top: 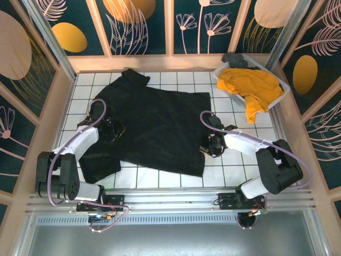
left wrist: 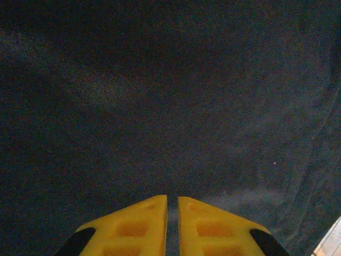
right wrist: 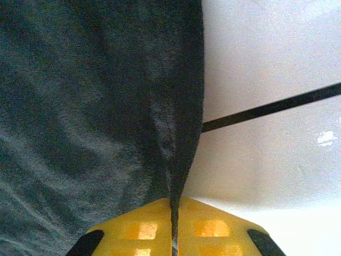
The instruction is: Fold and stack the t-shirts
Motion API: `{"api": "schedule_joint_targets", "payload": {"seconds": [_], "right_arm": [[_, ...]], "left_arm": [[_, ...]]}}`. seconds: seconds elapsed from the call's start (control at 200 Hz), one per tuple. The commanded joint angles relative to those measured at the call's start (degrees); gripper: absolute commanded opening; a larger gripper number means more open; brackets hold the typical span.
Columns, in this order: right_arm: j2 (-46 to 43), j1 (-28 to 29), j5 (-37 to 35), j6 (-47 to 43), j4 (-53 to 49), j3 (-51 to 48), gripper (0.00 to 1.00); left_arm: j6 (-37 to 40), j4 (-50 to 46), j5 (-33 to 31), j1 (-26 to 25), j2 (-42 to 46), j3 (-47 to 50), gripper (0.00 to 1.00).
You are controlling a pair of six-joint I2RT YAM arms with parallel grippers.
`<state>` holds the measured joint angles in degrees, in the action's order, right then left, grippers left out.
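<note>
currently my left gripper hovers over and my right gripper clamps the black t-shirt mid-frame; the yellow t-shirt lies upper right.

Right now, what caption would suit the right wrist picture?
Right gripper pinching the edge of the black t-shirt over the white tiled table.

Right end effector nearly closed, left slightly open, low
</note>
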<state>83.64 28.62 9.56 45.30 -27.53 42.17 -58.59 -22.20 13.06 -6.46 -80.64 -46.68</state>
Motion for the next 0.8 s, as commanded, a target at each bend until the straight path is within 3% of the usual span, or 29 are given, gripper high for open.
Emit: {"api": "schedule_joint_targets", "payload": {"seconds": [0.0, 0.12, 0.796], "right_arm": [[-1.20, 0.38, -0.60, 0.13, -3.34, 2.09, 0.04], [-1.12, 0.32, -0.90, 0.23, -4.49, 3.39, 0.00], [1.39, -0.96, -3.75, -1.93, -8.69, 13.01, 0.00]], "left_arm": [[-0.38, -1.22, -0.06, -0.31, 0.42, 0.29, 0.15], [-0.13, -1.27, -0.06, -0.31, 0.01, -0.07, 0.15], [1.20, -3.42, -1.72, -0.31, -1.10, -2.72, 0.14]]}}
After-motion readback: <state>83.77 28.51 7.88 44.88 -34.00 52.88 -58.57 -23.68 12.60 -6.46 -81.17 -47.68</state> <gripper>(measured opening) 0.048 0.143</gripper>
